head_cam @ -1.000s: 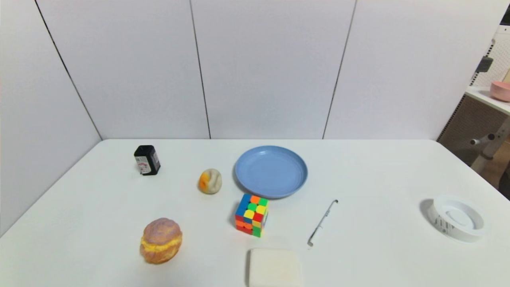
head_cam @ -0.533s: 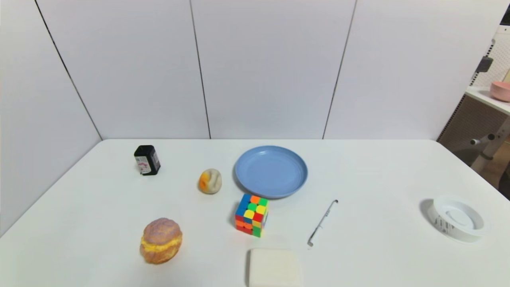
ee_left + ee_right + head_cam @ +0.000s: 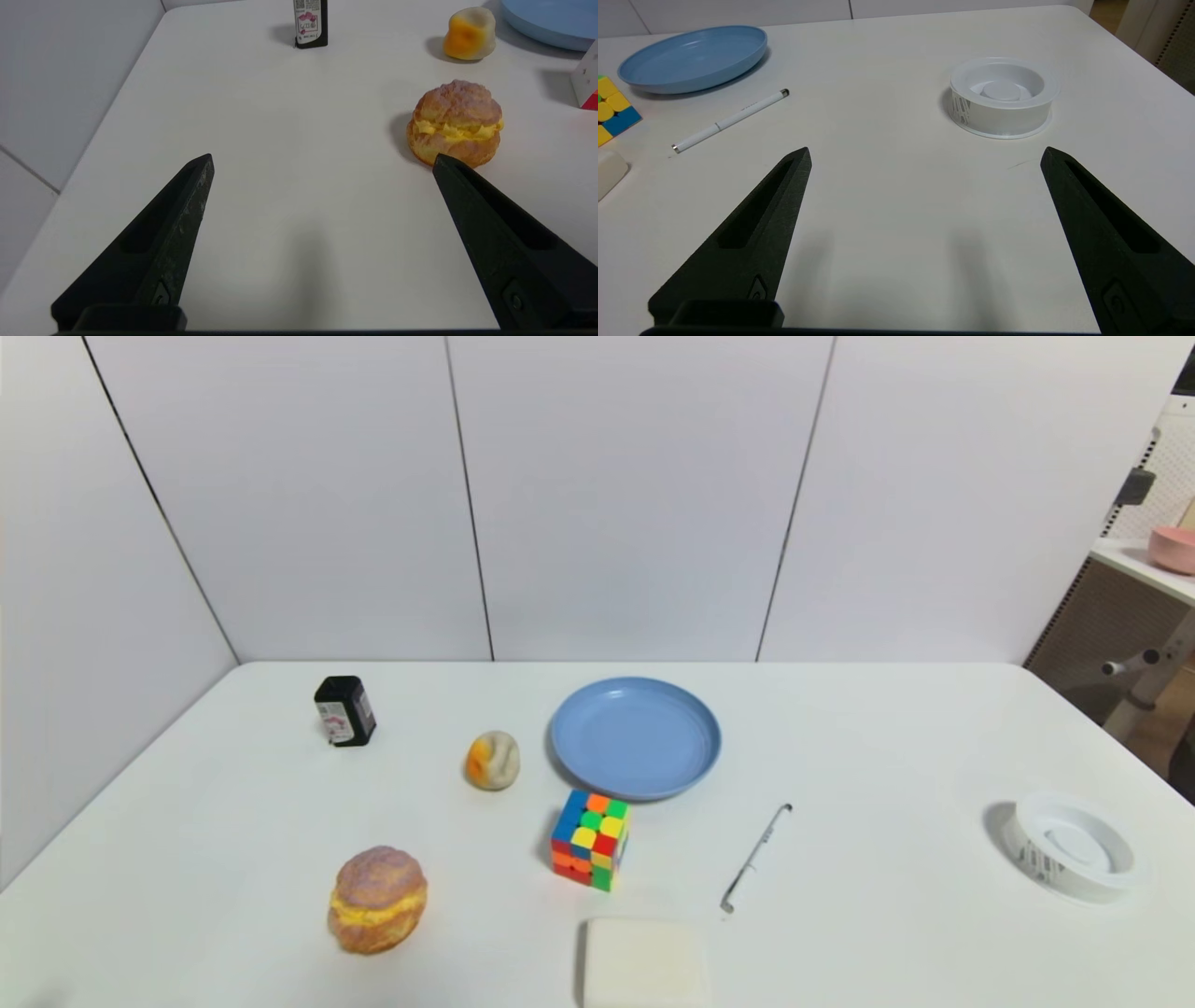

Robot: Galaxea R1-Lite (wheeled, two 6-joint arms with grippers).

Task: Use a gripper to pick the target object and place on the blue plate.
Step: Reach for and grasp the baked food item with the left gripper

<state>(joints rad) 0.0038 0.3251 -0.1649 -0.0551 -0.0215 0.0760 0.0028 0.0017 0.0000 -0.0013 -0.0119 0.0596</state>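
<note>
The blue plate (image 3: pixel 636 737) sits toward the back middle of the white table (image 3: pixel 887 737) with nothing in it, and the white ring-shaped dish (image 3: pixel 1072 846) off to the right holds only its own raised centre disc. The cream puff (image 3: pixel 377 899), brown-pink with a yellow filling band, rests on the table at the front left, well apart from the plate. Between them lie a small cream-and-orange lump (image 3: pixel 492 760) and a puzzle cube (image 3: pixel 591 839), the cube just in front of the plate's rim. A black bottle (image 3: pixel 344 710) stands at the back left, a white pen (image 3: pixel 755 857) lies right of the cube, and a pale block (image 3: pixel 643 961) sits at the front edge.

Neither arm appears in the head view; only the wrist views show them. The left gripper (image 3: pixel 322 163) hangs above the table with its jaws spread wide and nothing between them, the puff just beyond one fingertip. The right gripper (image 3: pixel 924 154) is likewise wide open and holding nothing, facing the ring dish
</note>
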